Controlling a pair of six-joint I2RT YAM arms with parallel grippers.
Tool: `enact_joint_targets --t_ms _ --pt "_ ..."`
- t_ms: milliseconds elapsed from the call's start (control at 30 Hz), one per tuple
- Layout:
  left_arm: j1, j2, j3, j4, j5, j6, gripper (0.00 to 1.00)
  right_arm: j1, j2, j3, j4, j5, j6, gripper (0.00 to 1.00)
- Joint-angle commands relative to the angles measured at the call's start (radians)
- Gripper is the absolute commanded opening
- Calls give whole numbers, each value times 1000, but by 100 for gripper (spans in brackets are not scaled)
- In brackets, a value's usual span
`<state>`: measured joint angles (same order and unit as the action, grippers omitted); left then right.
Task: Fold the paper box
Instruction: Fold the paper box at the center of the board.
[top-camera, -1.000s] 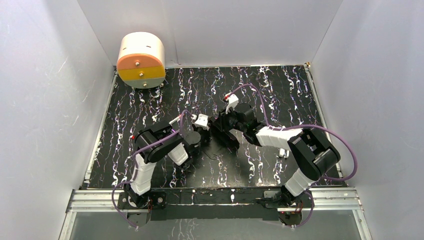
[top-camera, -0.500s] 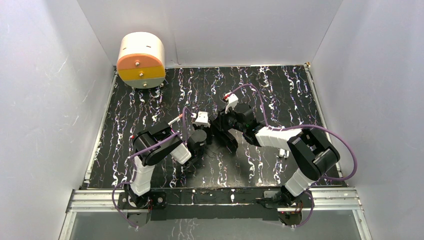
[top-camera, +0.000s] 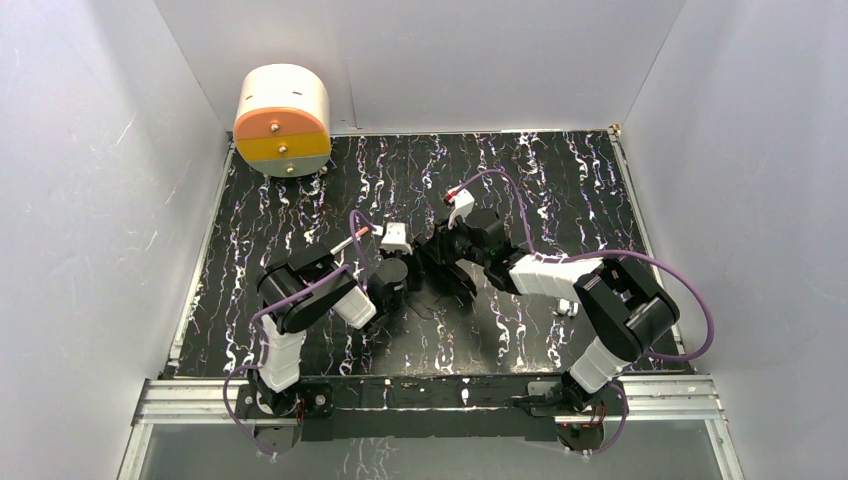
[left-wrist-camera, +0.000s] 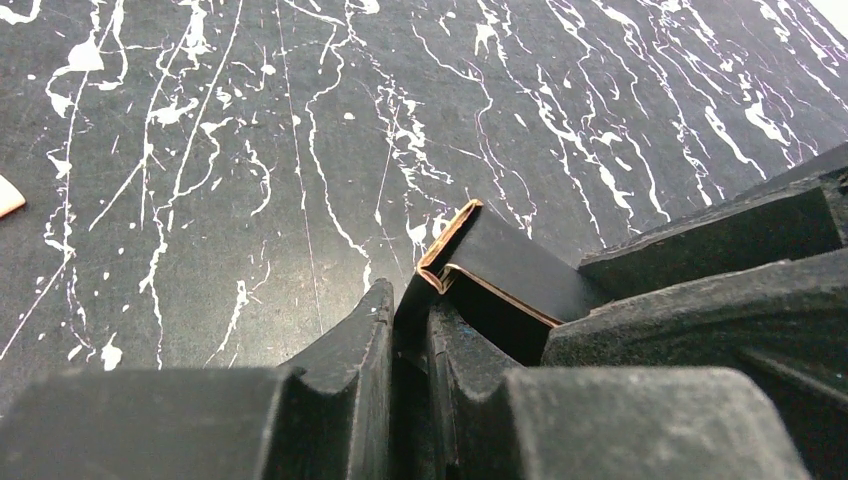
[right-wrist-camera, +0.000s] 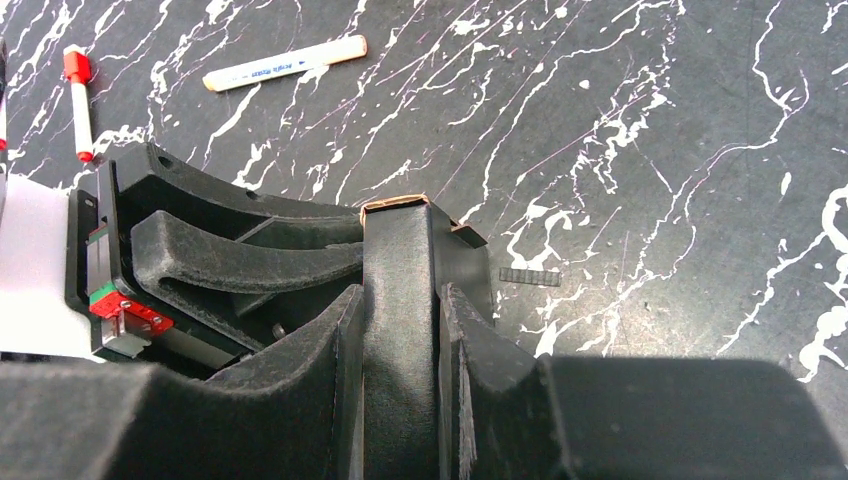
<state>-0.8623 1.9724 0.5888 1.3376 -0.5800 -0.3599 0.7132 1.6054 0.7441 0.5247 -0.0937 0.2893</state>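
top view | we see left gripper (top-camera: 412, 279) and right gripper (top-camera: 432, 268) nose to nose mid marbled table (top-camera: 560, 180) | cream-and-orange drum (top-camera: 283, 120) at far-left corner | small white object (top-camera: 567, 307) beside right arm (top-camera: 545, 272)

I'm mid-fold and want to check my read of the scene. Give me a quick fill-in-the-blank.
1. The left gripper and the right gripper are both shut on the black ___.
2. In the right wrist view, ___ marker pens lie on the table beyond the fingers.
3. The cream and orange drum stands at the table's far ___ corner.

Missing words: paper box; two; left.
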Motion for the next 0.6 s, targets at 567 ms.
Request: enact_joint_targets --t_ms 567 --pt "19 -266 -220 67 213 214 40 42 -110 -20 -147 39 -53 29"
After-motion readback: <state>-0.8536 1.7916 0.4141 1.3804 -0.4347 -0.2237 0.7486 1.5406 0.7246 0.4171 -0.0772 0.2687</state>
